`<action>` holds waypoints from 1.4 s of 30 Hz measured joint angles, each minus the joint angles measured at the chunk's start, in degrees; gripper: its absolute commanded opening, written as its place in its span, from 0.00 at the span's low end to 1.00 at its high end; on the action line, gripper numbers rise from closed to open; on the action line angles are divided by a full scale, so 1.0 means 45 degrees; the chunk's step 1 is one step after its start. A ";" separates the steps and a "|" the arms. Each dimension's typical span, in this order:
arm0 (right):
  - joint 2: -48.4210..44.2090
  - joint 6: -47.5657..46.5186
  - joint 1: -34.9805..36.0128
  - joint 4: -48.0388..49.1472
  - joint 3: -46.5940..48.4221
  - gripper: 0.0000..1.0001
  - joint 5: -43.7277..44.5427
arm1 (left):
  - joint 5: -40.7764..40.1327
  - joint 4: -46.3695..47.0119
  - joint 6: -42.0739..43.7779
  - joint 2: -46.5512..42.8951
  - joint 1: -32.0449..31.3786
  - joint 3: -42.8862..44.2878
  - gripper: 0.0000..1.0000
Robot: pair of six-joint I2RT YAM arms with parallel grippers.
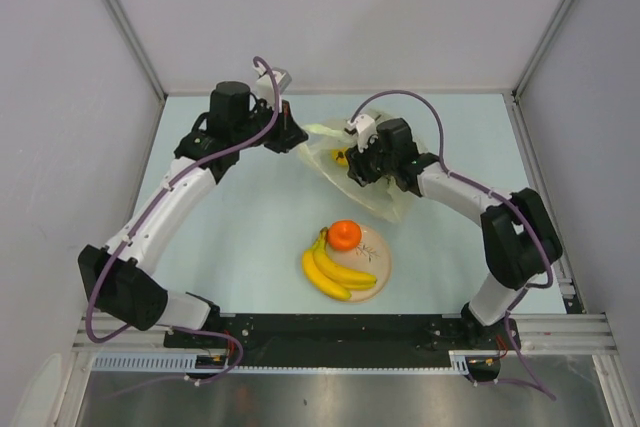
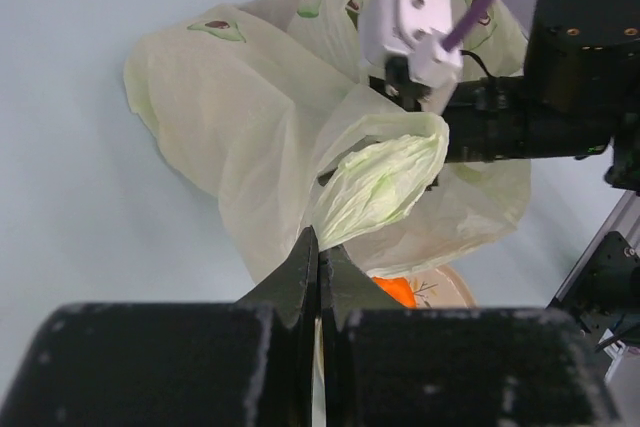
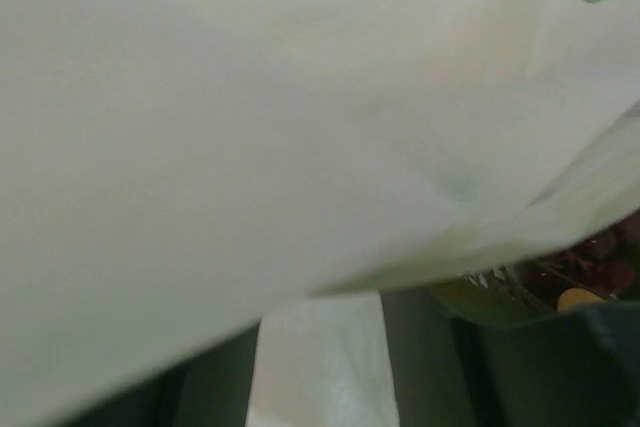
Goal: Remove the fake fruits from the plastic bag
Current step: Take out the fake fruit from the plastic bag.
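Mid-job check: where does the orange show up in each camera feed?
Top external: the orange sits on the plate, beside the bananas, near centre.
Left wrist: low centre, peeking out under the plastic bag.
Right wrist: not identifiable; bag film fills most of the picture.
Shared landmark: the plastic bag, seen in all three views.

White links [image 1: 170, 202], black joints [image 1: 232, 105], purple cables [image 1: 400, 94]

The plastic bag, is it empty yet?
Not empty: a yellow fruit shows inside the plastic bag; bananas and an orange lie on the plate.
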 measured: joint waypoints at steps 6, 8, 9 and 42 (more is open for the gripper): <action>0.1617 0.2055 -0.0141 0.0933 0.1719 0.95 0.2074 | 0.0121 -0.0068 0.0034 0.0000 -0.0010 0.0049 0.00; 0.2312 0.2725 -0.0257 0.1175 0.2599 1.00 0.2584 | 0.0126 -0.0073 0.0063 -0.0015 -0.0015 -0.0073 0.00; 0.2565 0.2919 -0.0282 0.1234 0.2861 1.00 0.2701 | 0.0126 -0.0083 0.0102 -0.0015 -0.0015 -0.0141 0.00; 0.6572 0.3381 -0.0408 0.1166 0.5440 1.00 0.4070 | 0.0068 -0.0384 0.0811 -0.0015 -0.0262 -0.0714 0.00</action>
